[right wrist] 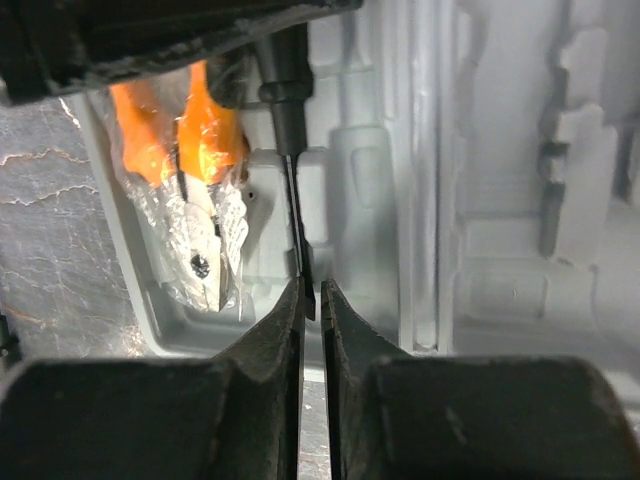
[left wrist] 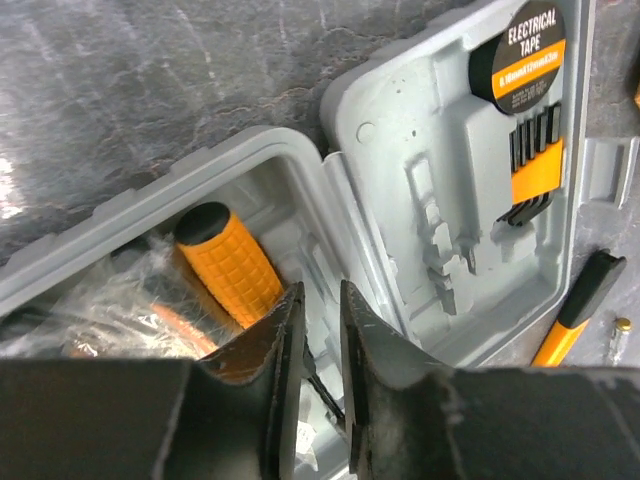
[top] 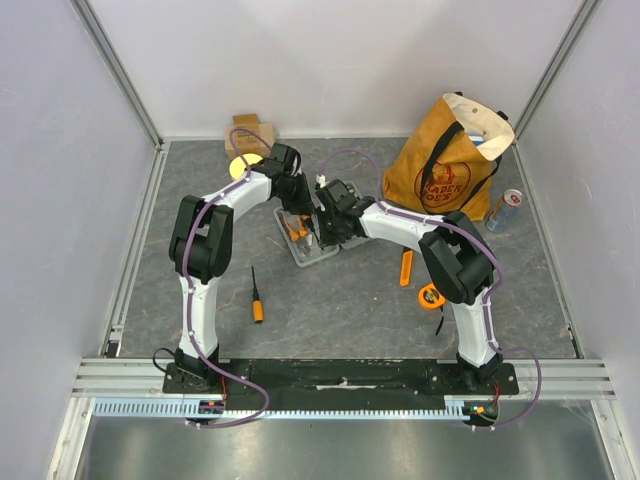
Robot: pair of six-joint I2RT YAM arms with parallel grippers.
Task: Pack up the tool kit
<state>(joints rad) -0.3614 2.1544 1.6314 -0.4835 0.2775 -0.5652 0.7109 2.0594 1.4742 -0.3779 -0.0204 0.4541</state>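
The tool kit (top: 303, 250) lies open at the middle of the bench (top: 340, 320), with both arms bent over it. It is a flat grey plastic case with rounded corners, its two halves hinged side by side and moulded into slots. In one half a screwdriver (left wrist: 225, 262) with a chunky orange, grid-patterned handle and a black cap lies in the tray. Just beside it sits a pair of orange-handled pliers (right wrist: 200, 215), wrapped in clear plastic. The other half holds a roll of electrical tape (left wrist: 518, 50), with a row of black hex keys (left wrist: 535, 150) in an orange holder at its 6 o'clock.

The left hand (left wrist: 320, 290) hovers low over the case, its fingers narrowly apart and the screwdriver's thin black shaft running through the gap. The right hand (right wrist: 311, 290) is narrower, its tips flanking the end of the shaft with a sliver of gap showing.

A second screwdriver (top: 256, 297) lies on the bench at 7 o'clock from the case, and a tote bag (top: 440, 165) stands at 2 o'clock.
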